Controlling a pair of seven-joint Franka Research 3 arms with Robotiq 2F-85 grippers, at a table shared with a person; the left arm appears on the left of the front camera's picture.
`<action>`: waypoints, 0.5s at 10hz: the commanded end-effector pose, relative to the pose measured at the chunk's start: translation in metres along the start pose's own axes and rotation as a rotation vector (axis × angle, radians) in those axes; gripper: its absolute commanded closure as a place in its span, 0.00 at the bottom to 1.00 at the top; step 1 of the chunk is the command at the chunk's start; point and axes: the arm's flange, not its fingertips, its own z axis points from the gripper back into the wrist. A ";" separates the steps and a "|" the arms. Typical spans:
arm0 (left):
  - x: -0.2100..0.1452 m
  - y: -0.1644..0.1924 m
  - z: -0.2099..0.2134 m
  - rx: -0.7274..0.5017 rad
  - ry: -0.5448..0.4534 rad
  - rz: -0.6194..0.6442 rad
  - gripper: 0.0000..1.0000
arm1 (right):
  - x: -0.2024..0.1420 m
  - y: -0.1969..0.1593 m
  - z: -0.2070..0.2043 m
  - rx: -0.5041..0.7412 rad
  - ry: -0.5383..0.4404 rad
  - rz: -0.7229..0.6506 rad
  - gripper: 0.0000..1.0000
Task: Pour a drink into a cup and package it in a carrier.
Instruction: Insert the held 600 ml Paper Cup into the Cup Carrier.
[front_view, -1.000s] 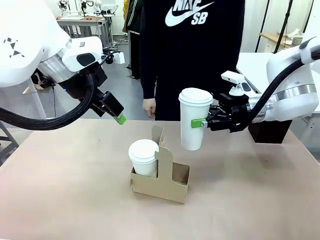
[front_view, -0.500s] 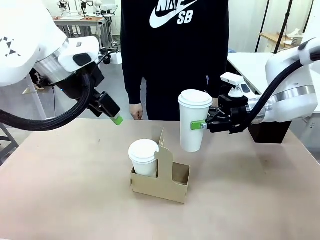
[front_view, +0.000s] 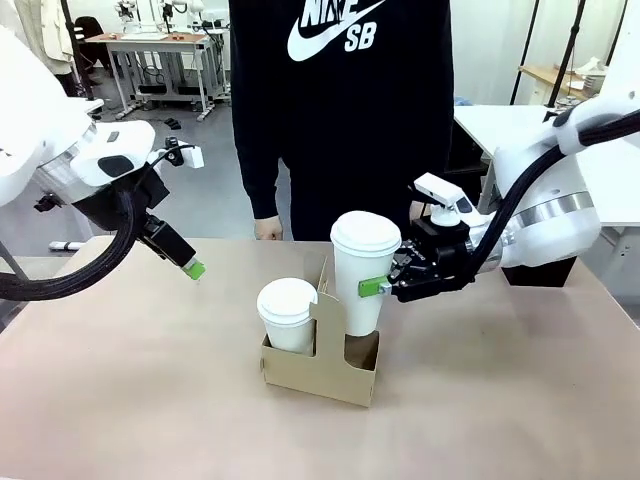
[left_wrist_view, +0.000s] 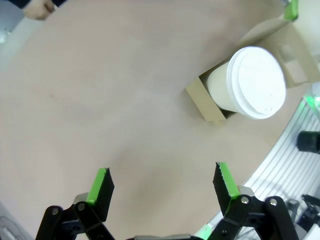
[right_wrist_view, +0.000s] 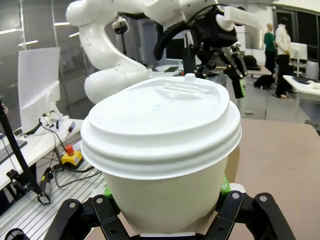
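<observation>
Holding lidded cup (front_view: 363, 272) over carrier (front_view: 322, 362), contents unseen

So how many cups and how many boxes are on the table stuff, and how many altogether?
White cups with lids: 2, one seated in the carrier, one held by the right gripper over the other hole.
Brown cardboard carriers: 1.
Total: 3.

A light brown table (front_view: 120, 380) carries a brown cardboard carrier (front_view: 320, 368) near its middle. A lidded white cup (front_view: 287, 314) sits in the carrier's left hole.
</observation>
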 end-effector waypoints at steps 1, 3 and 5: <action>0.010 -0.010 0.006 0.000 -0.003 0.009 0.00 | -0.004 0.004 -0.002 0.038 -0.017 0.018 0.19; 0.010 -0.010 0.006 0.000 -0.003 0.009 0.00 | -0.010 0.004 -0.005 0.068 -0.022 0.001 0.19; 0.010 -0.010 0.006 0.000 -0.003 0.009 0.00 | -0.020 0.002 -0.001 0.072 -0.026 -0.017 0.19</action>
